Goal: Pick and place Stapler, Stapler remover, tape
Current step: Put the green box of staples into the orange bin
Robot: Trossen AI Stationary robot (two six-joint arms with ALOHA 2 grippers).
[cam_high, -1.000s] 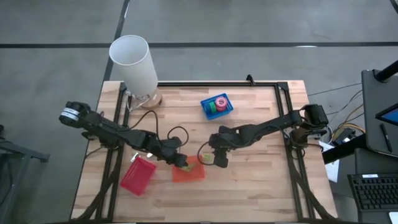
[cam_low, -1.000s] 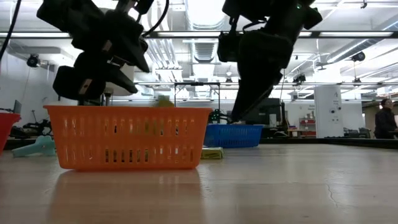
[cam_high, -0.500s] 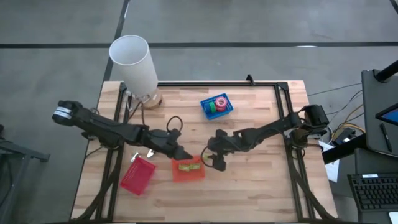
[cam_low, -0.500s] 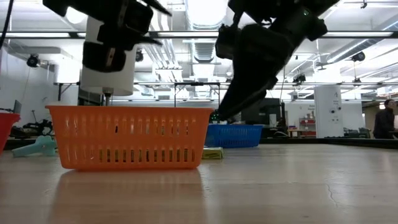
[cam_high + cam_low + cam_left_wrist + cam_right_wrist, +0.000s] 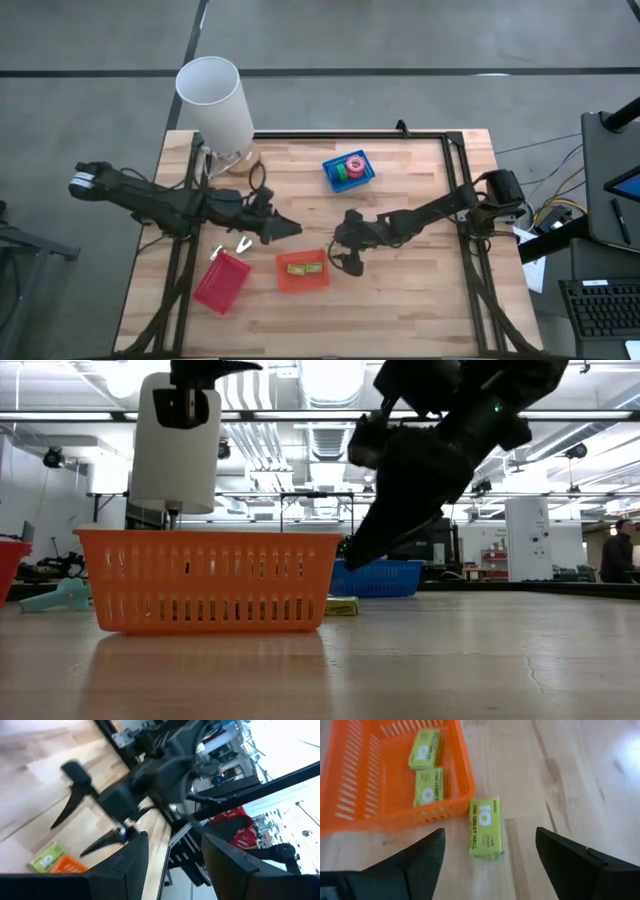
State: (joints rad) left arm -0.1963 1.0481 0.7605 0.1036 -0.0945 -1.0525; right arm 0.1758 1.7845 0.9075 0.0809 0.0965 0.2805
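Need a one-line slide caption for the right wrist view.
Open right gripper above a yellow-green box beside the orange basket.

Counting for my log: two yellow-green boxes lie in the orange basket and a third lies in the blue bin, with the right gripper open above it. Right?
Not quite. The third box lies on the table beside the orange basket, not in the blue bin, as the right wrist view shows. The rest holds.

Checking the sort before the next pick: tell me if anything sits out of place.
One yellow-green box lies on the table just outside the orange basket, beside its wall, while two matching boxes lie inside. The open right gripper hovers over the stray.
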